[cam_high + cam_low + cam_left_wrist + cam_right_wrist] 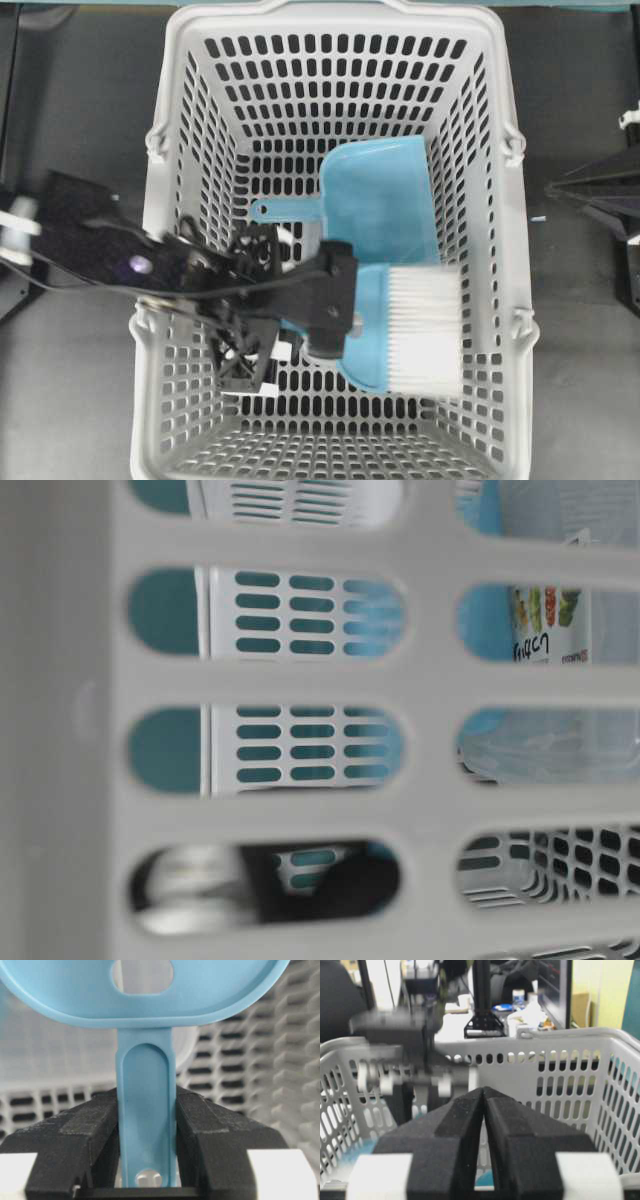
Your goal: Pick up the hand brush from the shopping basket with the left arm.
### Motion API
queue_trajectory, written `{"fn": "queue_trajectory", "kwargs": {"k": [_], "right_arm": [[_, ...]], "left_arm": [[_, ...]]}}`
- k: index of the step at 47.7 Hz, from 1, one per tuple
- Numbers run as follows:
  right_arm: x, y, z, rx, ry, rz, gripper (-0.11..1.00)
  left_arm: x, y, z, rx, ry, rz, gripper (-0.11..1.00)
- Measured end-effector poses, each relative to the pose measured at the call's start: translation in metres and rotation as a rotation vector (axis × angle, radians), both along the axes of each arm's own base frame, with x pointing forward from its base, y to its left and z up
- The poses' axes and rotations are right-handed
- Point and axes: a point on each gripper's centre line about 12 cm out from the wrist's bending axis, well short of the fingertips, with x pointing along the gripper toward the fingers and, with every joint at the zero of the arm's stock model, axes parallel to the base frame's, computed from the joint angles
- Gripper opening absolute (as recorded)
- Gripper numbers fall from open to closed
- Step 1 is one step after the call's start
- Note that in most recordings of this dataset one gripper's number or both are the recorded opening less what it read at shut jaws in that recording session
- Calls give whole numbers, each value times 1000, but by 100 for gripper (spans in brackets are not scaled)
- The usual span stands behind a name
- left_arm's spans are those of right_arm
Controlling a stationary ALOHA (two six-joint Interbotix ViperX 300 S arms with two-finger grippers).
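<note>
From overhead, my left arm (110, 260), black with cables, reaches from the left edge into the large light-grey slotted plastic shopping basket (500, 240) standing on the dark counter (70, 110). My left end effector (335, 300) sits over the small light-blue plastic hand brush (372, 330), whose wide white bristles (425, 330) fan out to the right. Just beyond it, toward the far side, lies a light-blue flat plastic dustpan (385, 200), its handle pointing left.

At table level, the basket wall fills the picture; through its slots I make out a clear plastic container (545, 745) on the right, with a dark blurred shape low down.

On my left wrist view, both black fingers (90, 1135) press against the sides of the brush's thin handle (146, 1110), pinching it, the rounded head with its hole above.

On my right wrist view, my right end effector (484, 1097) has its tips pressed together, outside the basket's near rim.
</note>
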Motion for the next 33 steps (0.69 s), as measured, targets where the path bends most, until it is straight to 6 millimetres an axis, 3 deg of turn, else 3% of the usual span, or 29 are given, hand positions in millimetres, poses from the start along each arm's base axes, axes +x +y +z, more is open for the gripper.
{"fn": "queue_trajectory", "kwargs": {"k": [8, 18, 23, 33], "right_arm": [[0, 0, 0, 0, -2, 0, -1], [0, 0, 0, 0, 0, 2, -1], [0, 0, 0, 0, 0, 0, -1], [-1, 0, -2, 2, 6, 0, -1]], "left_arm": [[-10, 10, 51, -11, -65, 19, 27], [-20, 26, 96, 10, 6, 54, 27], [-22, 31, 112, 11, 9, 67, 27], [-22, 36, 116, 10, 12, 83, 27]]}}
